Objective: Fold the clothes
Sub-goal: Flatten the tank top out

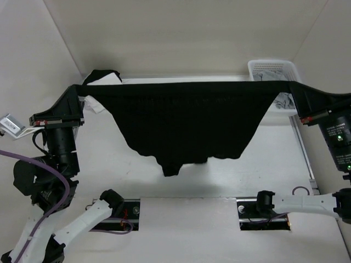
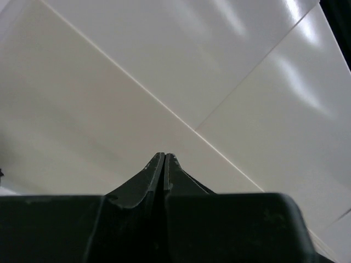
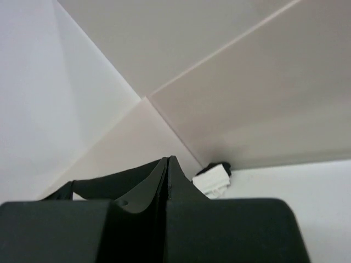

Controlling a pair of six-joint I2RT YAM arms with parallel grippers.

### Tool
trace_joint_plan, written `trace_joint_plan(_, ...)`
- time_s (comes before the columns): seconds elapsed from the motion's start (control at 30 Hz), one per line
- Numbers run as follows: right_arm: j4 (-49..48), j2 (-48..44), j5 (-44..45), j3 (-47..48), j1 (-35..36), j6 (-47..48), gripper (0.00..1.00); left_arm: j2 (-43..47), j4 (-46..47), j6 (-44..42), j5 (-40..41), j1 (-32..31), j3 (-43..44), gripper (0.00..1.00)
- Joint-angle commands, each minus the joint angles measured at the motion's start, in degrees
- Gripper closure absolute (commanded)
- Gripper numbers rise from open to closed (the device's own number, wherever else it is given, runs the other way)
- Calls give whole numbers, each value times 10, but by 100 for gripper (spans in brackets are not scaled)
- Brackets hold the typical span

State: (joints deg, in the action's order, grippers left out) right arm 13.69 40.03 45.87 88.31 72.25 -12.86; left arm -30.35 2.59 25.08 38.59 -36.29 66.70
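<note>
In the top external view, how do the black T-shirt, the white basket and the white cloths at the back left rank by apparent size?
1. black T-shirt, by far the largest.
2. white basket, partly hidden behind the shirt.
3. white cloths, mostly hidden, so basket versus cloths stays unsure.

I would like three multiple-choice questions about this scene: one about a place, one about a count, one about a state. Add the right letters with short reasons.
1. Where does the white plastic mesh basket stand?
A) far right corner of the table
B) far left corner
C) between the arm bases

2. How many grippers hold the plain black soft T-shirt?
A) none
B) one
C) two

3. How is the T-shirt?
A) folded flat
B) hanging stretched in the air
C) inside the basket

Answers:
1 A: it sits far right in the top view.
2 C: the left gripper and the right gripper each pinch an upper corner.
3 B: its top edge is taut and the rest droops.
</note>
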Motion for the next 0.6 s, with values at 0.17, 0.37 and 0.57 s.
trace_joint_plan(0.17, -105, 218, -69, 20, -204, 124, 100, -190, 144, -84, 37, 81, -1, 100)
trace_joint_plan(0.37, -72, 365, -338, 62, -453, -52, 100, -356, 109, 28, -65, 202, 34, 100)
trace_joint_plan(0.57, -14, 521, -409, 262, -518, -85, 100, -464, 59, 76, -147, 280, 184, 100)
